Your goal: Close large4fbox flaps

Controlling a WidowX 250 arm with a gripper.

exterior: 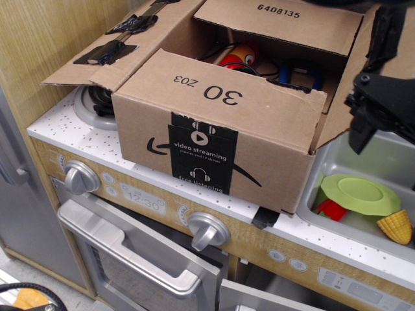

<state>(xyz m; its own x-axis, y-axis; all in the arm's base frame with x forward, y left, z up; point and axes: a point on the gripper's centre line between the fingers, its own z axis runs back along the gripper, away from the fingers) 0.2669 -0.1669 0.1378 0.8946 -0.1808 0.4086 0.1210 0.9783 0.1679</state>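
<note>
Box sits on the toy stove counter, filling the centre of your only view. Near flap lies folded in; far flap at 12 o'clock leans inward; left flap at 10 o'clock is splayed outward. Gripper at 3 o'clock stands beside the raised right flap, seemingly placed to push it; whether its fingers are spread, you cannot tell.
</note>
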